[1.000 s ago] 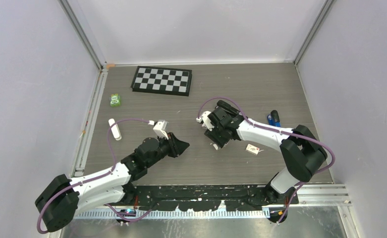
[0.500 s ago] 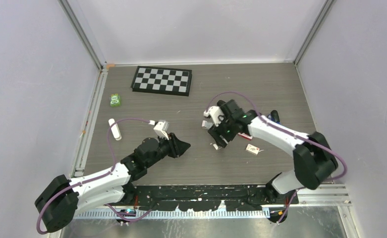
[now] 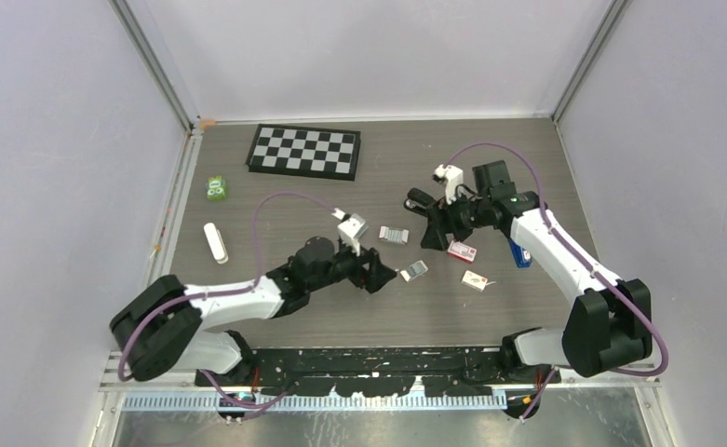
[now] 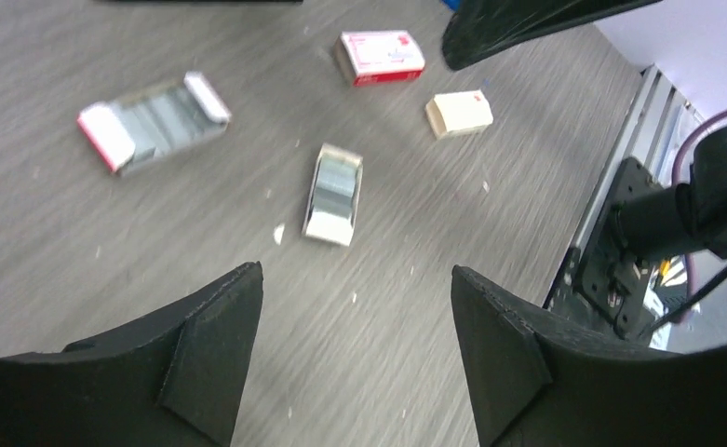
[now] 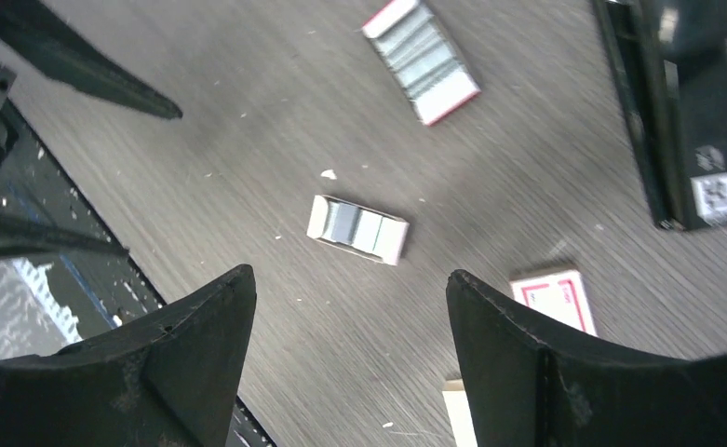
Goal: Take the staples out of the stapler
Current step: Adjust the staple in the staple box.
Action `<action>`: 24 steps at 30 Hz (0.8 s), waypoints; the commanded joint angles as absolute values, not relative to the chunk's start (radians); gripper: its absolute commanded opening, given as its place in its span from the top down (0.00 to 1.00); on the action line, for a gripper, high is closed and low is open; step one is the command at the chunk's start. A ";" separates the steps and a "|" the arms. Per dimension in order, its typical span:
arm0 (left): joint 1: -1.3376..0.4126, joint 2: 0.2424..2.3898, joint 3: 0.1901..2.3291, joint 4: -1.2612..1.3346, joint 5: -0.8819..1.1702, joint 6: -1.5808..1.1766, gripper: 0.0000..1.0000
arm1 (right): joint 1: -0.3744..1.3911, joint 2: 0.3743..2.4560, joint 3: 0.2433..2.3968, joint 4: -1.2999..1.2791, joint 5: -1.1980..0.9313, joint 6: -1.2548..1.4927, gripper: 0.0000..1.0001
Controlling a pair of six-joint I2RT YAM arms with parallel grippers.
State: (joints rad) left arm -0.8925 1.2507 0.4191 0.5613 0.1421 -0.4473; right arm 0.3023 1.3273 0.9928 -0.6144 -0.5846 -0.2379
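Stapler (image 3: pixel 419 197): black, lying flat on the table (image 3: pixel 490 158), right of centre and just beyond the right gripper (image 3: pixel 434 233). In the right wrist view the stapler (image 5: pixel 680 112) occupies the upper right corner, outside the span of the fingers, and neither gripper touches it. Whether any staples are inside it cannot be determined.

Right gripper (image 5: pixel 350 372): jaws wide apart, nothing held. It hangs above the table with bare wood grain and loose items visible between its fingers (image 5: pixel 201 363).

Left gripper (image 3: pixel 373 275): jaws likewise wide apart and empty. In the left wrist view the left gripper (image 4: pixel 350 363) points across the table toward the loose items, with no contact on any of them.

Items near the two grippers:
- Staple tray (image 3: pixel 394 234), red-ended and open, filled with rows of staples.
- Small tray (image 3: pixel 416 269), white, also holding staples; it lies nearest the left gripper.
- Red-and-white box (image 3: pixel 462 250), closed, just beside the right gripper.
- Cream box (image 3: pixel 475 280), closed, nearer the arm bases.

All four lie apart from one another.

Other items: a blue object (image 3: pixel 518 253) partly under the right arm, a chessboard (image 3: pixel 305 151) at the far left-centre, a green object (image 3: pixel 216 188) and a white cylinder (image 3: pixel 215 242) near the left edge.
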 commanded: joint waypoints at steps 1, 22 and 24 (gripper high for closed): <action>-0.939 1.375 0.595 0.516 0.094 -0.387 0.25 | 0.213 1.312 1.039 -0.619 -0.618 -0.171 0.21; -1.052 1.785 1.154 -0.137 -0.033 -0.224 0.50 | 0.126 1.343 1.065 -0.657 -0.600 -0.171 0.21; -1.052 1.800 1.171 -0.152 -0.035 -0.216 0.51 | 0.124 1.347 1.067 -0.661 -0.602 -0.175 0.21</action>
